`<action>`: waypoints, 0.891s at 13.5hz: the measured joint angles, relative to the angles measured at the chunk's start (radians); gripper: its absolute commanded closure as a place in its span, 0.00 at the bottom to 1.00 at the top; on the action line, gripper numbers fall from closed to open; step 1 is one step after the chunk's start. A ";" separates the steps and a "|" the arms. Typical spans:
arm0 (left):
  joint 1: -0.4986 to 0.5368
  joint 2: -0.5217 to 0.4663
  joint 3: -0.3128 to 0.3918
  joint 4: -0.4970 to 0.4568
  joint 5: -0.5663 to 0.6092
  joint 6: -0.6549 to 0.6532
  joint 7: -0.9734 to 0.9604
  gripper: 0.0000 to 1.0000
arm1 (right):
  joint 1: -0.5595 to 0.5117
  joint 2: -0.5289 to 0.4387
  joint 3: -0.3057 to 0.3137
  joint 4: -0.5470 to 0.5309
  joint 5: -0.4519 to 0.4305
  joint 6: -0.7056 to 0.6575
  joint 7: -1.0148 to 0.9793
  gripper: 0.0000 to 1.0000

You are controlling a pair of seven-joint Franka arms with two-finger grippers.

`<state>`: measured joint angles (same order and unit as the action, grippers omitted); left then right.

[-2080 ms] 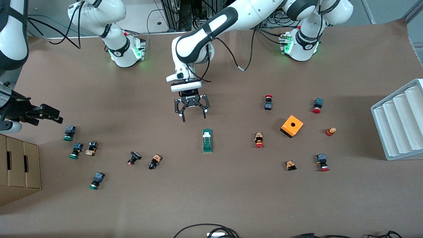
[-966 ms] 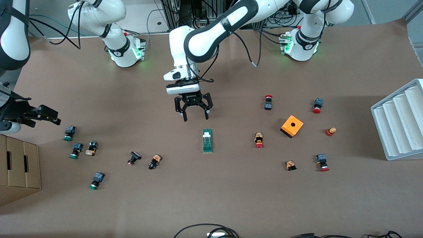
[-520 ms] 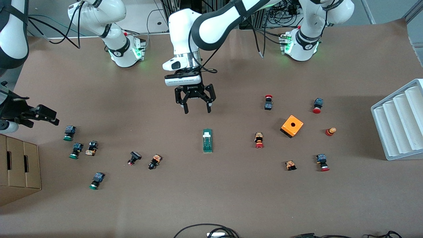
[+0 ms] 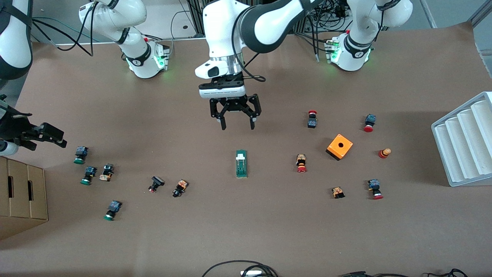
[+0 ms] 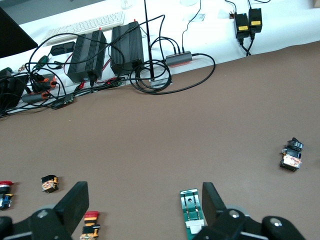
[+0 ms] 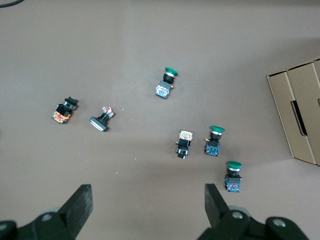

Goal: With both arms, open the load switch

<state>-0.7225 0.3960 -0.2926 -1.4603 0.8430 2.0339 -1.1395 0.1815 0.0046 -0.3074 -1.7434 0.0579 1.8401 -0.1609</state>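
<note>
Table: you see a big brown table top (image 4: 269, 231) with small parts spread over it.
Tray: a white ridged plastic tray (image 4: 465, 142) sits at the left arm's end.
Box: a brown cardboard box (image 4: 21, 196) sits at the right arm's end.
Left gripper (image 4: 237, 125): your black claw hangs over bare table, jaws spread wide, holding nothing.
Right gripper (image 4: 57, 140): released too, over the table near the green-capped push buttons (image 6: 214, 140).
Cube: an orange cube box with a hole (image 4: 339, 146).
Load switch (image 4: 241, 163): your small narrow dark-green block with a white lever lies flat mid-table, nearer the front camera than the spot under the left gripper.
</note>
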 measured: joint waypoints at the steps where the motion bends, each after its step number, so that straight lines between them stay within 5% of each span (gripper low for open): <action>1: 0.014 -0.015 0.001 0.000 -0.023 0.000 0.013 0.00 | 0.000 0.000 0.000 0.000 0.000 0.002 0.000 0.00; 12: 0.207 -0.143 0.007 -0.002 -0.315 -0.046 0.460 0.00 | 0.002 0.005 0.002 0.000 0.000 0.011 0.000 0.00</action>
<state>-0.5151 0.2532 -0.2857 -1.4623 0.5284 1.9877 -0.6792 0.1837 0.0091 -0.3054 -1.7434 0.0578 1.8511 -0.1609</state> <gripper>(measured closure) 0.000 0.000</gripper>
